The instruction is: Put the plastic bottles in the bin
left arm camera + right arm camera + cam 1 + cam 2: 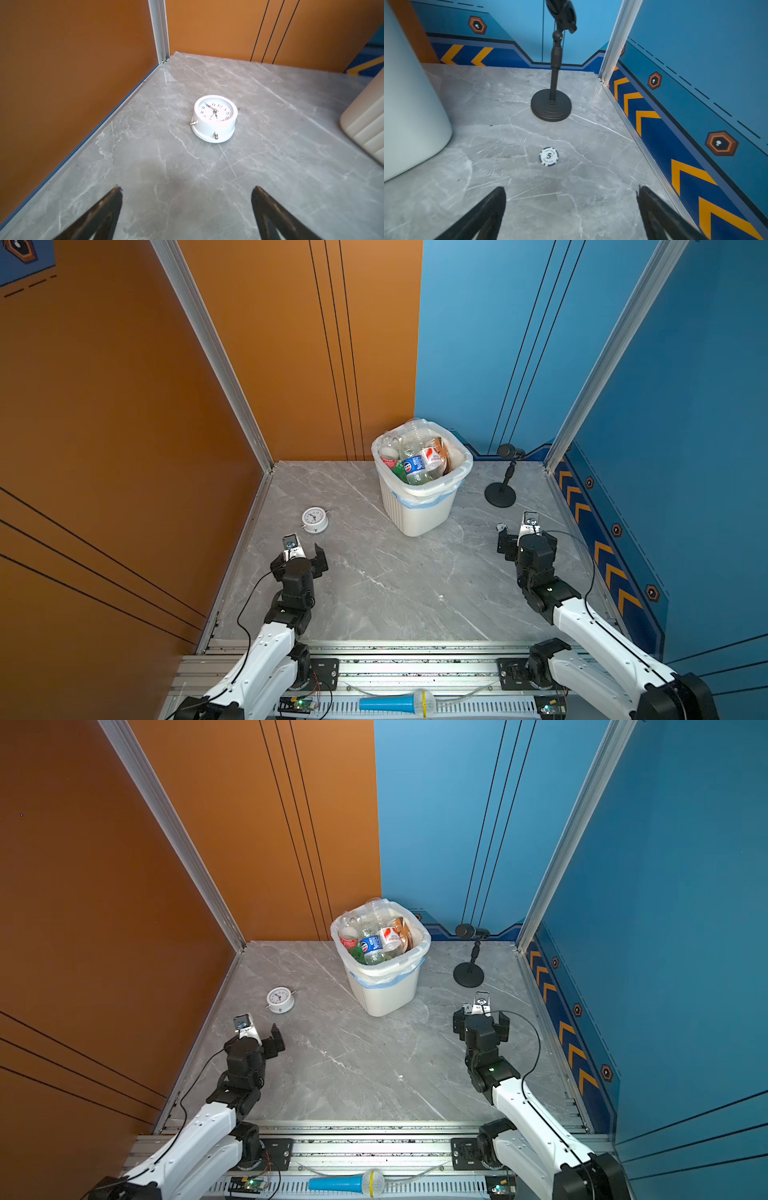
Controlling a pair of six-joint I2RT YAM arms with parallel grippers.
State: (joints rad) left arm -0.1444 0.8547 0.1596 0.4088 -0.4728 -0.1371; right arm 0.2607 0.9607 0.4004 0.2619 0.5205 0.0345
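The plastic bottles [415, 466] are sitting heaped inside the bin [419, 510], which is standing at twelve o'clock on the bench [395, 585]; none is showing loose on the bench, so the task is looking finished; the left claw [187, 189] and right claw [571, 189] are both hanging with jaws apart and empty; some clear bottles are poking above the rim, so any nudge to the bin is risking a spill; a needless grab is endangering the alarm clock [215, 118] at ten o'clock, or the poker chip [548, 156] and black stand [551, 106] near two o'clock.
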